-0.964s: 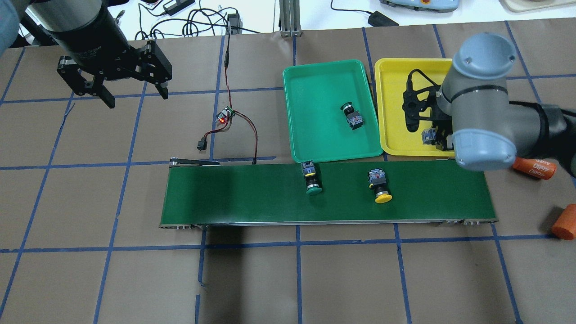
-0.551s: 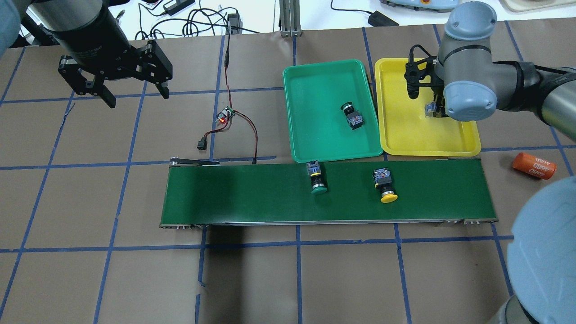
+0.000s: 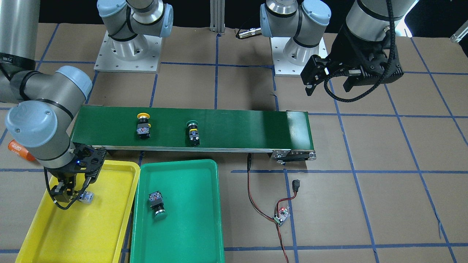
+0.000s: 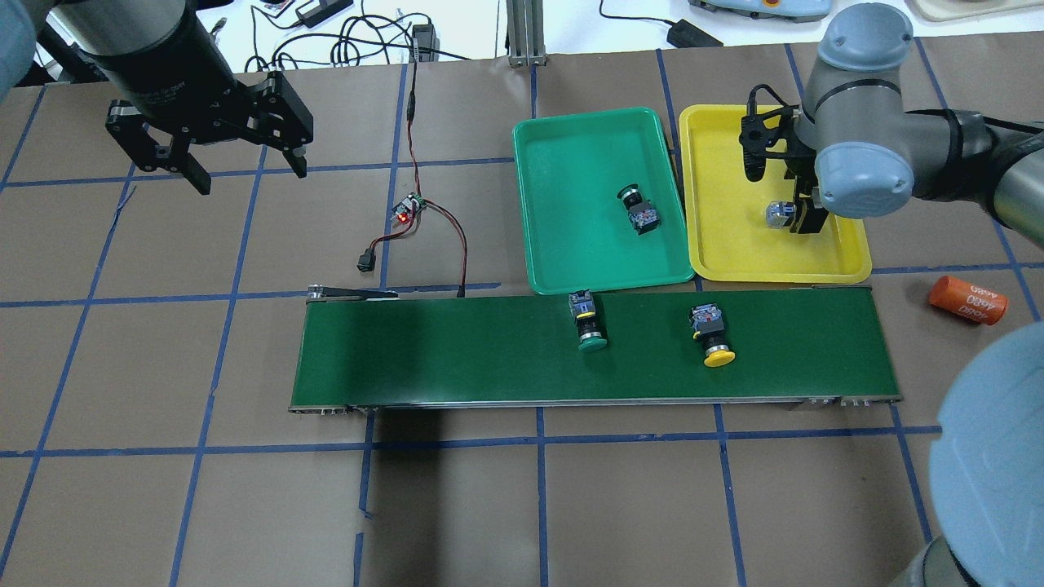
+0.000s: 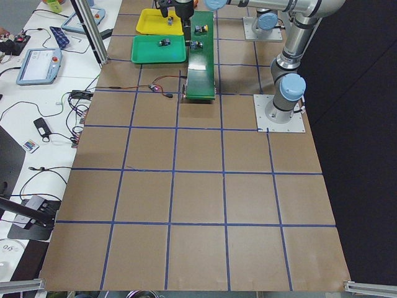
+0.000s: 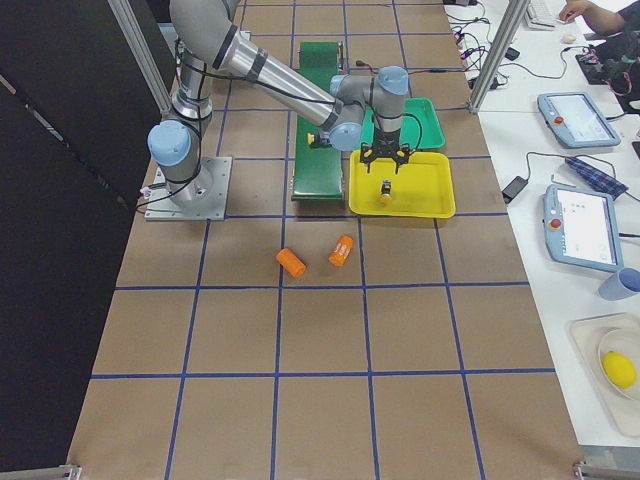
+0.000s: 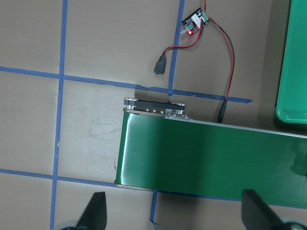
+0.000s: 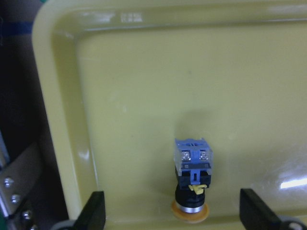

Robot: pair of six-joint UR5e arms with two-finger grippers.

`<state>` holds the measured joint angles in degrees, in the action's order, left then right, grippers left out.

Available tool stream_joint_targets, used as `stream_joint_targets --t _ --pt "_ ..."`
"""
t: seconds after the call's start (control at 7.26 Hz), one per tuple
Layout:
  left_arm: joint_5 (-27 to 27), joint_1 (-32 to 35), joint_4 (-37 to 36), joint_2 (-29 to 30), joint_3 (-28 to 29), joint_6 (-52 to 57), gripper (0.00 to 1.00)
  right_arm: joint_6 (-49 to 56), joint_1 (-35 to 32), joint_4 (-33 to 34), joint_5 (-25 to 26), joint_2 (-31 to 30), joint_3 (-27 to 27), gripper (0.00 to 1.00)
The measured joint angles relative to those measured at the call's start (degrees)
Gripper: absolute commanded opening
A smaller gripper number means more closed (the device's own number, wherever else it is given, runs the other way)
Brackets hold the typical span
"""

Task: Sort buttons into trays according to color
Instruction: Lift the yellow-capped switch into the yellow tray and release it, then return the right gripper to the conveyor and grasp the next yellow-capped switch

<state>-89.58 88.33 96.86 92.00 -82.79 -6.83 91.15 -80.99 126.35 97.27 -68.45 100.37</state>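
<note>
My right gripper point(image 4: 781, 191) hangs open over the yellow tray point(image 4: 726, 236). A yellow button point(image 8: 193, 182) lies on the tray floor between the fingers point(image 8: 96, 211), apart from both; it also shows in the overhead view point(image 4: 779, 214). A green button point(image 4: 639, 212) lies in the green tray point(image 4: 571, 163). A green button point(image 4: 589, 326) and a yellow button point(image 4: 711, 334) lie on the conveyor belt point(image 4: 449, 350). My left gripper point(image 4: 245, 175) is open and empty, high above the table at the far left.
A small circuit board with a red light point(image 4: 408, 208) and its wires lie left of the green tray. An orange cylinder point(image 4: 968, 300) lies right of the belt. My right arm's elbow point(image 4: 987, 456) fills the lower right corner.
The two buttons on the belt have drifted to the right. My right arm has swung its elbow into view at the lower right, and its gripper has shifted within the yellow tray. The left gripper is still.
</note>
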Motion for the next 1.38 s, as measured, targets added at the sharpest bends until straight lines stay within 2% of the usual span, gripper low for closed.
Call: stream_joint_targets --t 0.28,0.55,0.69,0.83,0.96,1.1,1.38 --pt "0.0 0.0 0.0 0.0 0.0 0.0 1.00 -13.5 -0.9 -3.5 -1.1 -8.2 5.8 1.00" --pt "0.0 0.0 0.0 0.0 0.0 0.0 1.00 -34.5 -4.0 -4.9 -0.8 -15.2 12.6 1.00" --pt "0.0 0.0 -0.1 0.0 0.0 0.0 1.00 -44.8 -5.6 -6.5 -0.7 -16.8 14.2 1.00" --pt "0.0 0.0 -0.1 0.0 0.0 0.0 1.00 -55.0 -6.6 -9.9 -0.9 -17.8 15.0 0.93" --pt "0.1 0.0 -0.1 0.0 0.0 0.0 1.00 -61.8 -7.0 -12.8 -1.1 -18.4 15.4 0.91" --pt "0.1 0.0 -0.1 0.0 0.0 0.0 1.00 -65.0 -7.2 -14.1 -1.1 -18.4 16.5 0.83" --pt "0.1 0.0 -0.1 0.1 0.3 0.0 1.00 -66.9 -7.2 -14.0 -1.3 -18.3 19.2 0.57"
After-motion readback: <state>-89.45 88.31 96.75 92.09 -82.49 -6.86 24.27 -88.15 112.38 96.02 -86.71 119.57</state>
